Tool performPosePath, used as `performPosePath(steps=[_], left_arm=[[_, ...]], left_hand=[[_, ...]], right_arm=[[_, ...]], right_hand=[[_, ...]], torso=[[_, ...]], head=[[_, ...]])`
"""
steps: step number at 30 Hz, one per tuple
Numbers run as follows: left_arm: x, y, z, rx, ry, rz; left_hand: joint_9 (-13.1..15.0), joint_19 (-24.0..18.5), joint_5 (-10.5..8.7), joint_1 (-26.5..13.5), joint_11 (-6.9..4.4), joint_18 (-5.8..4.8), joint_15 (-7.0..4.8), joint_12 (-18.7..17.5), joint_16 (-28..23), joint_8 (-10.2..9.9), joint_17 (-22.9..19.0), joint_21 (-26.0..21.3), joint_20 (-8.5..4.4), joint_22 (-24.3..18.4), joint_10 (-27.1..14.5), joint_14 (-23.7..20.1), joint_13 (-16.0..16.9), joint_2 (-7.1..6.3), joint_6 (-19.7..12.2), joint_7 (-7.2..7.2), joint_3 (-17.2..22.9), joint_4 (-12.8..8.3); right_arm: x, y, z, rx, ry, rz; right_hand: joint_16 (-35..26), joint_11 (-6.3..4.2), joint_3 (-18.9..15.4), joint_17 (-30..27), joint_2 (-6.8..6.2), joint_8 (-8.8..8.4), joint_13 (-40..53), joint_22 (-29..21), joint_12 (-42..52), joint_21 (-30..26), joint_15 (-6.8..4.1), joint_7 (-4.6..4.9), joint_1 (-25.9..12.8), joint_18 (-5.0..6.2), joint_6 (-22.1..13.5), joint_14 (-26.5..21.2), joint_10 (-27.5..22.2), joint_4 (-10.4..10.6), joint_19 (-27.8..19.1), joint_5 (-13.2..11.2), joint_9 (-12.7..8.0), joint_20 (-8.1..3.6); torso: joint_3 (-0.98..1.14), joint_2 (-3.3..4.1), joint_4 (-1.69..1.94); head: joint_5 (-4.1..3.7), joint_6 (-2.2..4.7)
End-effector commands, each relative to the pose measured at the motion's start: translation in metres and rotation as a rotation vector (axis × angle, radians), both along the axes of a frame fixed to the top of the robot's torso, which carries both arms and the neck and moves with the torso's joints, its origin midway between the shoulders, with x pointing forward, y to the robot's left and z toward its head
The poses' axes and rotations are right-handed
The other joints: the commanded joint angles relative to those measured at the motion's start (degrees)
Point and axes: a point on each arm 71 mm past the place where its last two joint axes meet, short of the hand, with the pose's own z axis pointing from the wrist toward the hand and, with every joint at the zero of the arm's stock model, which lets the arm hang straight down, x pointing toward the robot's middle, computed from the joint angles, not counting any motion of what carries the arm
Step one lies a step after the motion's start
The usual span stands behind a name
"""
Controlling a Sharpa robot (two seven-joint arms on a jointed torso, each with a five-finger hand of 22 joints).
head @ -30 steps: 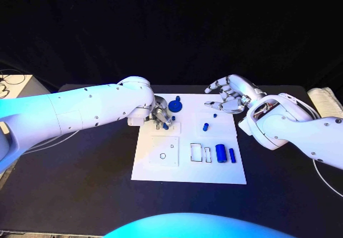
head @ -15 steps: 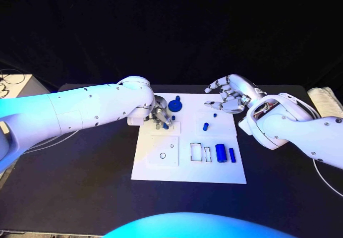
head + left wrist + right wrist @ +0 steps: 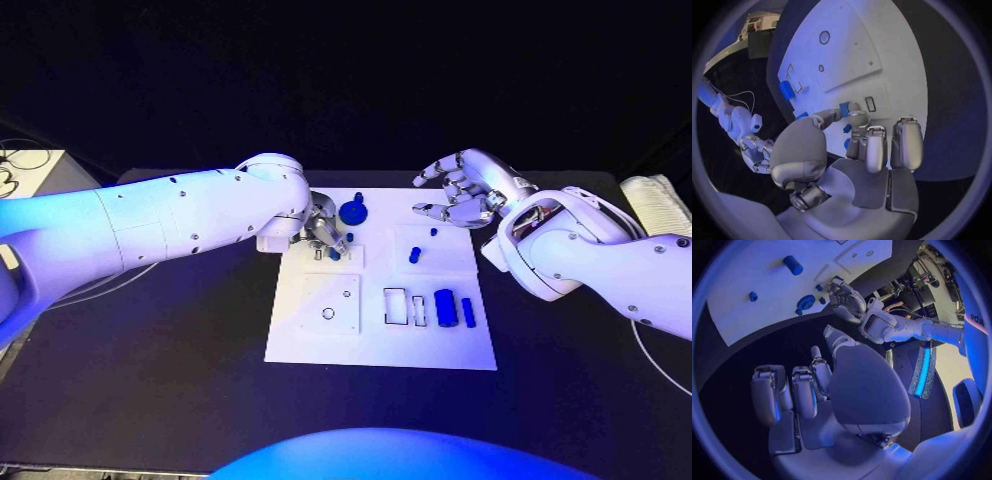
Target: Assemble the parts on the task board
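Note:
The white task board (image 3: pixel 378 345) lies in the middle of the black table. My left hand (image 3: pixel 323 232) hovers low over its far left corner and pinches a small blue part (image 3: pixel 844 109) between thumb and a finger. Just beyond it on the board sits a blue round part (image 3: pixel 355 212). Two small blue pegs (image 3: pixel 414 256) stand near the board's middle. A blue cylinder (image 3: pixel 444 307) and a thinner blue bar (image 3: pixel 467 310) lie at its right side. My right hand (image 3: pixel 462 190) hangs above the board's far right corner, fingers apart, holding nothing.
Rectangular slots (image 3: pixel 394 306) and a small round hole (image 3: pixel 329 313) mark the board's near half. A pale folded stack (image 3: pixel 658 203) lies at the table's right edge. A light box (image 3: pixel 36 172) with cables stands off the table to the left.

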Motion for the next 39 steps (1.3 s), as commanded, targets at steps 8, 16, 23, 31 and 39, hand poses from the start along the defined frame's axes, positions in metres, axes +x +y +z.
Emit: performPosePath(steps=[8, 16, 23, 31, 39], left_arm=[[-0.0067, 0.0003, -0.0129, 0.039, 0.066, -0.031], [-0.0055, 0.0022, -0.013, 0.041, 0.065, -0.026], [-0.0043, 0.0041, -0.0128, 0.043, 0.059, -0.019], [-0.0037, 0.0054, -0.0125, 0.046, 0.051, -0.017], [-0.0034, 0.0056, -0.012, 0.043, 0.042, -0.013]], left_hand=[[-0.1, 0.0, -0.11, -0.3, 0.13, -0.48, -0.22, 0.0, 0.2, -0.6, 15.1, -0.3, 0.12, 4.0, -0.5, 6.2, 0.0, 0.26, 0.2, 0.3, -2.8, 1.7], [-0.1, 0.0, -0.08, -0.3, 0.16, -0.47, -0.2, -0.1, 0.2, -0.7, 15.1, -0.4, 0.14, 4.0, -0.6, 6.2, 0.0, 0.43, 0.2, 0.32, -4.1, 2.7], [-0.1, 0.0, -0.1, -0.4, 0.19, -0.48, -0.18, 0.0, 0.2, -0.9, 15.1, -0.4, 0.16, 4.1, -0.6, 6.2, 0.1, 0.5, 0.3, 0.35, -5.6, 4.0], [0.0, 0.1, -1.0, -0.2, 0.22, -0.5, -0.15, 0.0, 0.2, -1.2, 15.1, -0.4, 0.18, 4.1, -0.6, 6.2, 0.2, -0.16, 0.5, 0.38, -9.7, 7.1], [0.0, 0.2, -10.95, -0.2, 0.2, -0.5, -0.16, 0.1, 0.2, -1.7, 15.1, -0.5, 0.21, 4.2, -0.5, 6.2, 0.4, 0.69, 0.7, 0.32, -14.1, 8.2]], right_arm=[[-0.0009, 0.0018, 0.0001, -0.006, -0.001, 0.015], [-0.001, 0.0017, 0.0001, -0.005, 0.0, 0.015], [-0.0008, 0.0012, 0.0, -0.004, 0.0, 0.014], [-0.0006, 0.0006, -0.0001, -0.005, -0.001, 0.012], [-0.0004, 0.0003, -0.0002, -0.004, 0.001, 0.012]], right_hand=[[-0.3, 0.06, 0.4, 13.4, -0.11, -0.41, 1.5, 12.0, -0.4, -0.4, -0.24, 0.17, -0.7, 0.47, 0.0, 5.6, -0.6, 0.0, 3.3, 0.3, -0.1, -0.14], [-0.3, 0.06, 0.4, 13.3, -0.14, -0.42, 1.5, 11.9, -0.5, -0.5, -0.24, 0.17, -0.8, 0.49, 0.0, 5.6, -0.6, 0.0, 3.3, 0.3, -0.1, -0.15], [-0.3, 0.07, 0.4, 13.2, -0.19, -0.42, 1.4, 11.8, -0.5, -0.6, -0.25, 0.17, -0.9, 0.53, 0.0, 5.6, -0.7, 0.1, 3.2, 0.3, -0.1, -0.15], [-0.4, 0.07, 0.4, 13.2, -0.25, -0.44, 1.4, 11.8, -0.6, -0.7, -0.25, 0.18, -1.2, 0.54, -0.1, 5.6, -0.7, 0.3, 3.2, 0.2, -0.2, -0.16], [-0.4, 0.07, 0.4, 13.2, -0.28, -0.44, 1.4, 11.8, -0.6, -0.7, -0.25, 0.17, -1.4, 0.55, -0.1, 5.6, -0.7, 0.3, 3.1, 0.2, -0.2, -0.16]], torso=[[-0.02, -0.03, -0.02], [0.0, -0.01, -0.03], [-0.01, -0.01, -0.07], [0.0, -0.01, -0.02], [-0.01, -0.02, -0.04]], head=[[0.07, 0.06], [0.04, 0.06], [0.03, 0.12], [-0.03, 0.17], [-0.07, 0.18]])
